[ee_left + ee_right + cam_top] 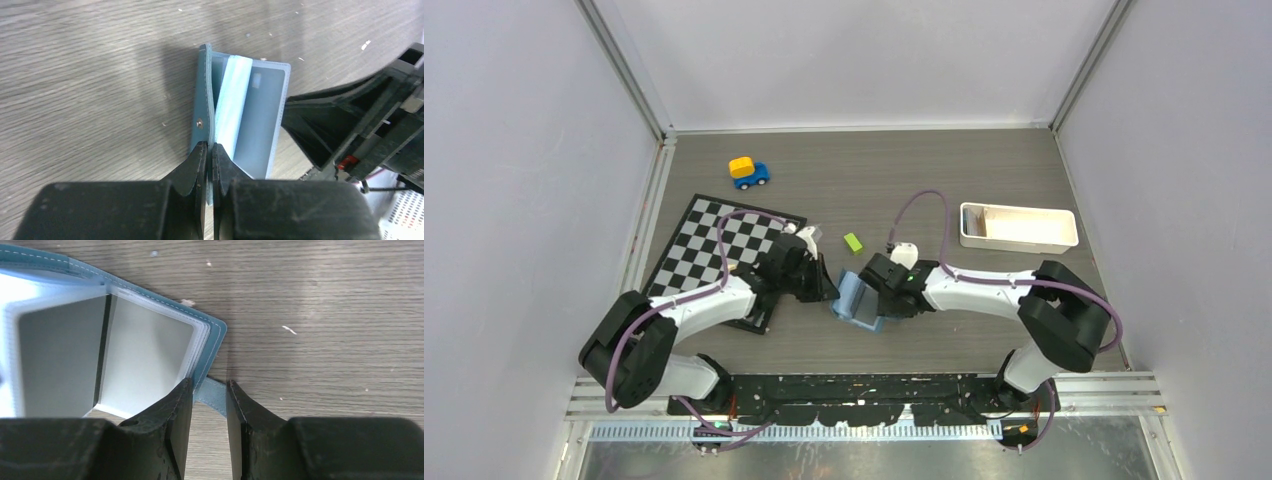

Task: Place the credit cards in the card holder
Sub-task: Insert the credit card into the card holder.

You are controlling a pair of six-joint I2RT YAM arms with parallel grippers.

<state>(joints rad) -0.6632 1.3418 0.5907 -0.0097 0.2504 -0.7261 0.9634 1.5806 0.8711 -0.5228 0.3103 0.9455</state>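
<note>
Teal-blue folding card holder: likely light, floppy, sleeves slippery; best held by cover edge. Left gripper pinches the cover; right gripper sits narrow around the strap, grip unclear.

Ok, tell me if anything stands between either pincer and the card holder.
Nothing visible does. The left pincer is shut on the holder's teal cover by the snap; the right pincer is opening around its strap tab. The holder stands open between them.
</note>
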